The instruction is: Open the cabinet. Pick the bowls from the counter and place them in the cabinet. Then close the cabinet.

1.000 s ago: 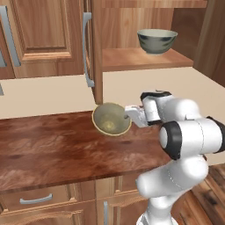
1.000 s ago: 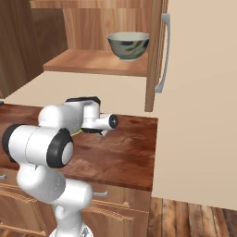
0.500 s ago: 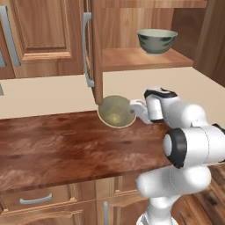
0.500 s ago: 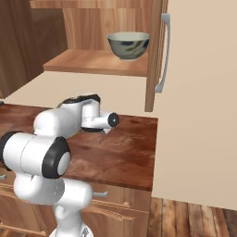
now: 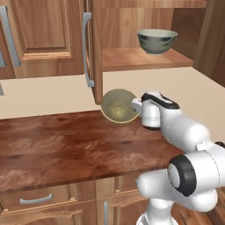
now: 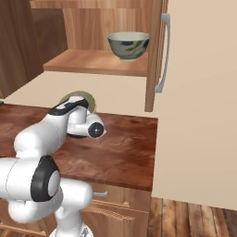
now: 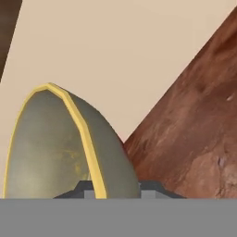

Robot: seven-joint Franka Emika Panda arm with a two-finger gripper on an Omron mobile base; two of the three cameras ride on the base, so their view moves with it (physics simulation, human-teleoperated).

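The beige-olive bowl (image 5: 117,105) with a yellowish rim hangs tilted on its side above the counter (image 5: 57,145), just under the open cabinet (image 5: 132,57). My gripper (image 5: 137,105) is shut on its rim. In the hand view the bowl (image 7: 55,148) stands on edge with my gripper (image 7: 115,187) pinching the rim. From the right, the bowl (image 6: 82,98) peeks out behind my hand. The grey-green bowl (image 5: 157,41) rests on the cabinet shelf (image 6: 92,62), also seen as the patterned bowl (image 6: 128,45). Both cabinet doors stand open.
The left cabinet door (image 5: 90,48) juts out edge-on just left of the held bowl. The right door (image 6: 157,51) hangs open too. A beige wall (image 5: 52,94) backs the counter. Drawers with grey handles (image 5: 36,200) sit below.
The arm has lifted the beige-olive bowl up and toward the wall, closer to the cabinet shelf, tilting it further onto its side. The grey-green bowl has stayed on the shelf.
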